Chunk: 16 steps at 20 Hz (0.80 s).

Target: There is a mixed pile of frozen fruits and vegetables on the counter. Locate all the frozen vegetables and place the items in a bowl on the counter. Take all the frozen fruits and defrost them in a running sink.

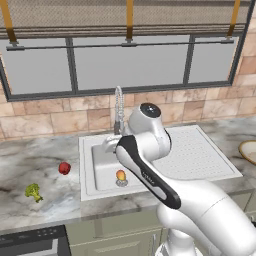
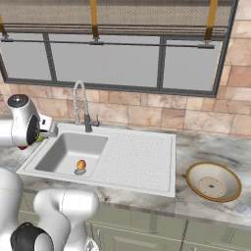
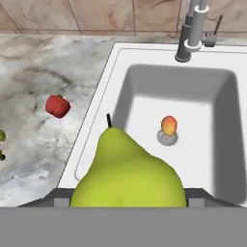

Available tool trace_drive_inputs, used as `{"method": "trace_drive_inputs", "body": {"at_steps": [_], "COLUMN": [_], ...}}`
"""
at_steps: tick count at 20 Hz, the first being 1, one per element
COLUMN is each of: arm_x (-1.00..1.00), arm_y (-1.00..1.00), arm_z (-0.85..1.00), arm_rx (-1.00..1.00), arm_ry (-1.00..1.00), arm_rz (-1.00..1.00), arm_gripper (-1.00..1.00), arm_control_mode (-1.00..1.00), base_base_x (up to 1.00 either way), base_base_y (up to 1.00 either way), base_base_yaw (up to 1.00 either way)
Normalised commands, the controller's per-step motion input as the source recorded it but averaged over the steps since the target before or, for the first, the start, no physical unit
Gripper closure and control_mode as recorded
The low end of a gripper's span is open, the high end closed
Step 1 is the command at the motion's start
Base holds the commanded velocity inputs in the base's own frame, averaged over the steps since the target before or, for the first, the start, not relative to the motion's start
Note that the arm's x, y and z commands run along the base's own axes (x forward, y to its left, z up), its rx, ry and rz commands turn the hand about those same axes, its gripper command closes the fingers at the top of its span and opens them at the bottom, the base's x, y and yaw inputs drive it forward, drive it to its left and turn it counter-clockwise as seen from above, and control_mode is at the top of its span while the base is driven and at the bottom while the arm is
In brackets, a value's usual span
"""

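yellow-green pear [image 3: 129, 176] sits clamped in the gripper [image 3: 129, 198], above sink [image 3: 144, 62].

a kitchen: marble counter [image 1: 30, 160] with a sink [image 2: 137, 157], spring-coil faucet [image 2: 81, 105], tiled wall and window.

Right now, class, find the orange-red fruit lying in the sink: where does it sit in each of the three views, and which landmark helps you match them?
Left base view: fruit left of centre, on the sink drain, beside the arm.
Right base view: fruit lower left, on the drain.
Hand view: fruit right of centre, on the drain, beyond the pear.
Shared landmark: the faucet behind the basin.
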Motion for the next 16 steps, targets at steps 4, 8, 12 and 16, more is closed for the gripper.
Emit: {"method": "trace_drive_inputs", "body": {"at_steps": [4,8,12,16], "arm_x": [0.01,0.05,0.06,0.09], "arm_y": [-0.14,-0.12,-0.14,-0.1], "arm_z": [-0.25,-0.29,-0.27,-0.22], "arm_rx": [0.0,0.0,0.0,0.0], "arm_ry": [0.0,0.0,0.0,0.0], "arm_rz": [0.0,0.0,0.0,0.0], "arm_gripper": [1.0,1.0,1.0,1.0], "arm_control_mode": [-1.0,-1.0,-1.0,-1.0], "base_base_x": [0.0,0.0,0.0,0.0], "base_base_y": [0.0,0.0,0.0,0.0], "base_base_yaw": [0.0,0.0,0.0,0.0]}}
